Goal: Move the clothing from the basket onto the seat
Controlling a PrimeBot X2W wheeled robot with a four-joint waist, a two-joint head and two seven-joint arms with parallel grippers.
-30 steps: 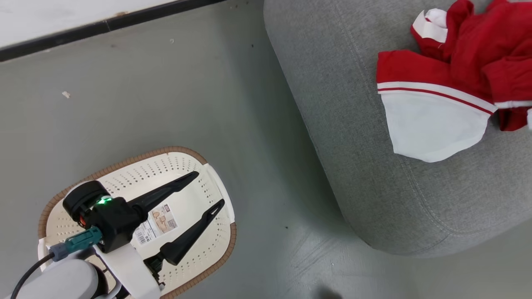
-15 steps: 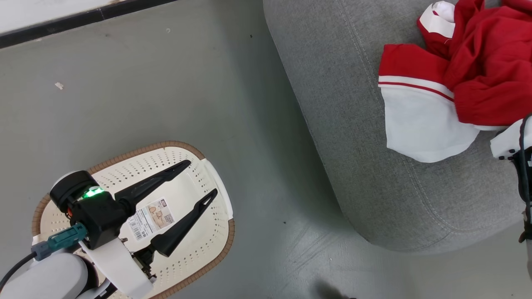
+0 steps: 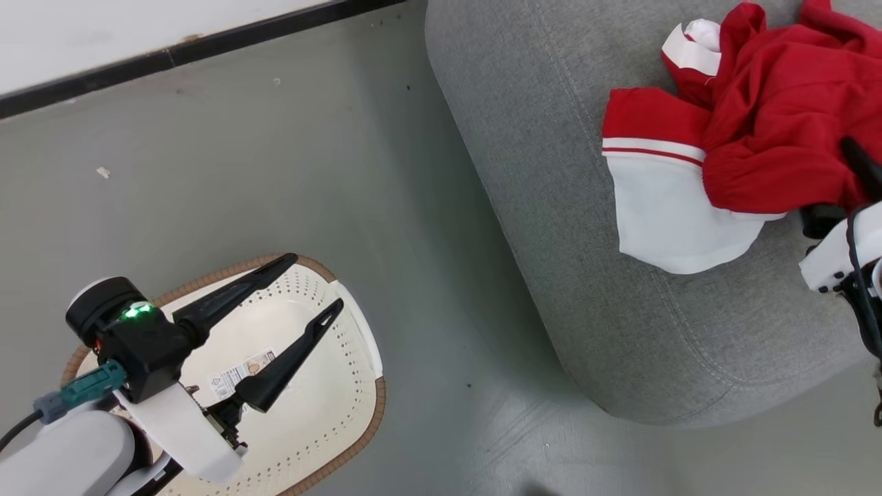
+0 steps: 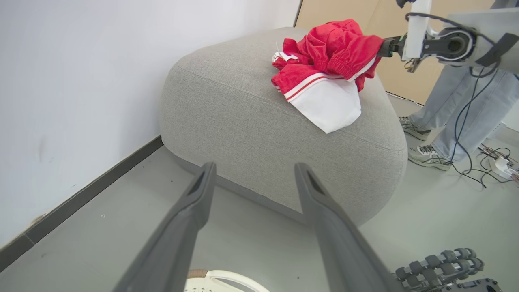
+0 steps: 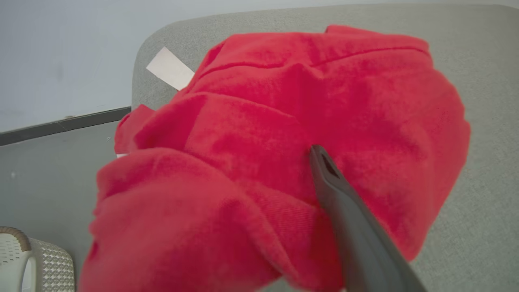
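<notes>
The left gripper (image 3: pixel 315 281) hangs over the basket (image 3: pixel 377 403), jaws spread wide with nothing between them. Under those jaws I see the basket's perforated floor and a paper label (image 3: pixel 238 372). There is no red fabric in the part I can see, though my own arm covers its near end. To the right of the jaws comes a band of bare grey floor (image 3: pixel 441 289), then the rounded flank of the seat (image 3: pixel 551 207), well apart from the basket.

The clothing (image 3: pixel 765 138) lies bunched on top of the seat, with a white panel spilling toward the seat's edge but stopping short of it. The right gripper (image 4: pixel 384 45) is pushed into the far side of that heap. In the right wrist view one finger lies along the red cloth and folds cover the other, but those jaws are open, not clamped on fabric.

I judge this to be the drop-off and likely the closing step, since the basket looks emptied. Next I'd keep the right jaws open and draw them back along their own line so no fold snags and drags off the seat.

There is plenty of cushion ahead of the right jaws. Behind them the seat curves down, and a person's legs (image 4: pixel 446 113) and loose cables (image 4: pixel 478 162) are on the floor, so I'd keep the retreat short. The left jaws have open floor around them, with the wall (image 4: pixel 61 81) off to their left.
</notes>
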